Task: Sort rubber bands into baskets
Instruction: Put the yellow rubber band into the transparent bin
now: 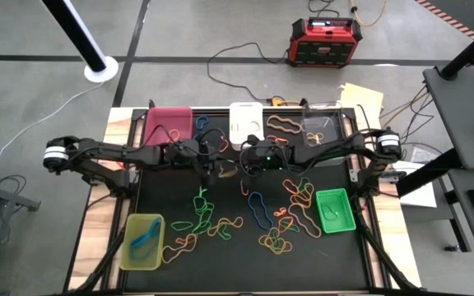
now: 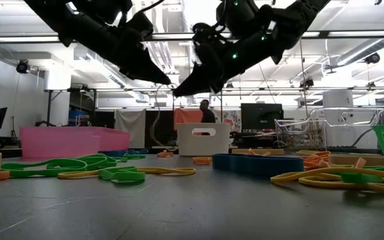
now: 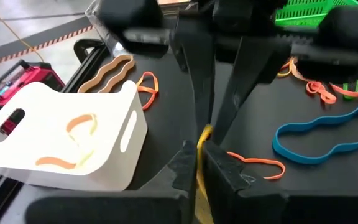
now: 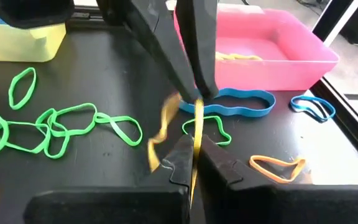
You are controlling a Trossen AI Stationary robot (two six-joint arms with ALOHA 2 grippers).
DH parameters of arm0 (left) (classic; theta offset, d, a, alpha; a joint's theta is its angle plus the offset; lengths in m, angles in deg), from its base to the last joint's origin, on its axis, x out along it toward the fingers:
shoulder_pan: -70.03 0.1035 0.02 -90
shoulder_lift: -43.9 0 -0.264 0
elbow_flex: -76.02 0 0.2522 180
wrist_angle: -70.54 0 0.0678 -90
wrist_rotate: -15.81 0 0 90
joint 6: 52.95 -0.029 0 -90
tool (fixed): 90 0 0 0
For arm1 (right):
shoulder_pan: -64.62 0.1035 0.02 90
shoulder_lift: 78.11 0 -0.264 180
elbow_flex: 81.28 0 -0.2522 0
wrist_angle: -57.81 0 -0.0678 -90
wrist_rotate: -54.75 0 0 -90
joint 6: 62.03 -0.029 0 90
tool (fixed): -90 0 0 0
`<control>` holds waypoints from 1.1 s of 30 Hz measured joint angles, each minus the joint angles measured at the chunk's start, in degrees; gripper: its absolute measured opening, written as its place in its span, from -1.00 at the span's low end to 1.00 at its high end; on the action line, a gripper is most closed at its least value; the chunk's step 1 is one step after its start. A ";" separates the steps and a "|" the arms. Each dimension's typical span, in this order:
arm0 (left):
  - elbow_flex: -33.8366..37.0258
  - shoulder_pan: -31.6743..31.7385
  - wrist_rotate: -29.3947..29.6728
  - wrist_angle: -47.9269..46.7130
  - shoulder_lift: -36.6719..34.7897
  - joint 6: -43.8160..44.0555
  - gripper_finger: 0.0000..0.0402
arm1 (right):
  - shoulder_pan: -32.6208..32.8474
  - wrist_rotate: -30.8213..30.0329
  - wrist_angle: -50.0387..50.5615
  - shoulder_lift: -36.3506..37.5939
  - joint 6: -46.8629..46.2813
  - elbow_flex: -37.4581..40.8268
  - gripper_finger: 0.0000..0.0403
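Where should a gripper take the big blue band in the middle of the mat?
Probably pinch one strand of the blue band at a bend, coming straight down: it stands on its edge on the mat, its strands upright.

Arms partly hide the yellow rubber band (image 3: 201,163) in the high view.

Two black, angular jointed arms with silver-white collars near their bases; the right tool (image 1: 251,161) carries small green lights.
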 joint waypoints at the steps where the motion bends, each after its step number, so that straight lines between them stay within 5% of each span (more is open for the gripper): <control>1: 0.00 0.00 0.00 -0.01 -0.08 0.52 -0.88 | 0.00 0.00 1.01 0.65 0.00 0.00 -0.96; 7: 0.00 0.00 0.07 -0.13 -0.85 1.07 -0.50 | -0.44 -2.99 10.64 6.86 2.09 0.00 -0.96; 18: 0.00 0.00 0.09 -0.31 -1.89 1.05 -0.15 | -5.00 -36.94 48.39 21.09 -0.62 -9.67 -0.96; 27: 0.00 0.00 0.13 -0.03 -1.89 1.05 -0.15 | -23.18 -39.23 71.54 22.88 -32.06 -10.27 -0.96; 33: 0.00 0.00 0.17 0.01 -1.89 1.05 -0.15 | -29.72 -37.18 73.38 20.55 -38.60 -6.16 -0.94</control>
